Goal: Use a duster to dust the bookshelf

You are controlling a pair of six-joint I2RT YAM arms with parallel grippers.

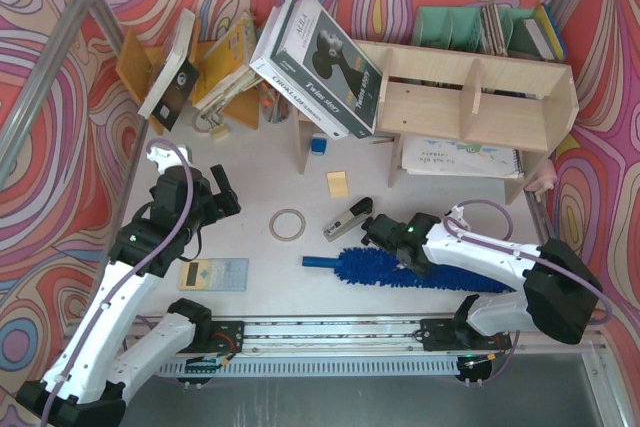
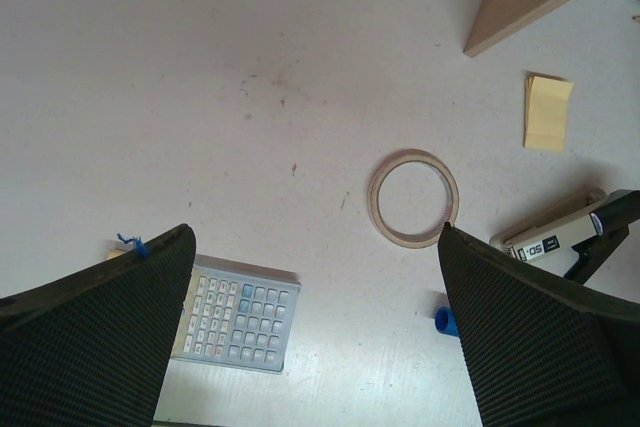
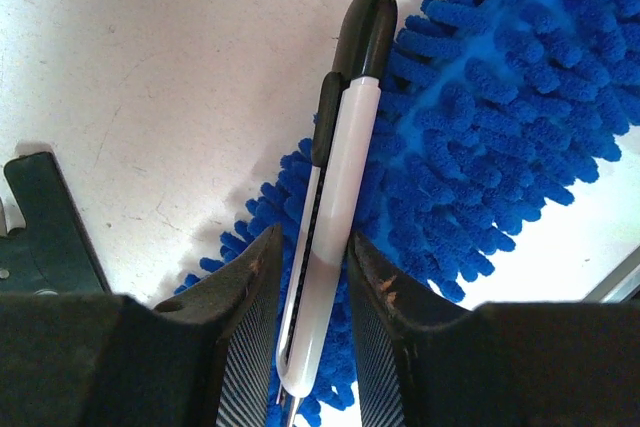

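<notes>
While the duster (image 1: 370, 269) lies flat on the worktop (image 1: 250, 177), near the bookshelf (image 1: 470, 97), the right gripper (image 3: 312, 247) just above its fluffy head is part open around a white, black-capped pen (image 3: 345, 147); the left gripper (image 2: 315, 235) hangs spread wide over a calculator (image 2: 235, 312) and tape ring (image 2: 413, 197).

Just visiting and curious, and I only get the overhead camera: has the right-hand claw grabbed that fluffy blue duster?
Observer: No. The right wrist camera shows the right gripper part open around a white pen with a black cap. The duster lies beneath it, not in the gripper.
Operator: Odd! Is the other claw holding anything?
Observer: No. The left wrist camera shows the left gripper open, its fingers wide apart and gripping nothing.
</notes>
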